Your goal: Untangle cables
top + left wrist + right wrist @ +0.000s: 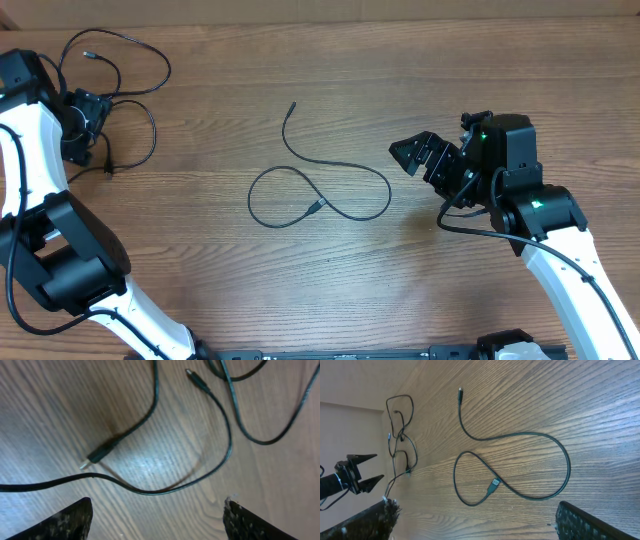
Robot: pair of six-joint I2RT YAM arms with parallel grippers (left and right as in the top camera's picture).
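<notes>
One thin black cable (345,168) lies alone mid-table in a loose figure-eight with a silvery USB plug (315,207); it also shows in the right wrist view (540,435). More black cables (135,45) lie in loose loops at the far left. My left gripper (95,140) is open and empty just above them; the left wrist view shows a cable (220,460) and a USB plug (97,456) in front of the fingers (157,515). My right gripper (415,155) is open and empty, right of the middle cable, its fingers (475,520) apart.
The wooden table's far edge (300,20) runs along the top. The left arm's white body (40,180) covers the table's left side. The right arm (540,220) stands at the right. Thick robot wires (470,225) hang by the right arm.
</notes>
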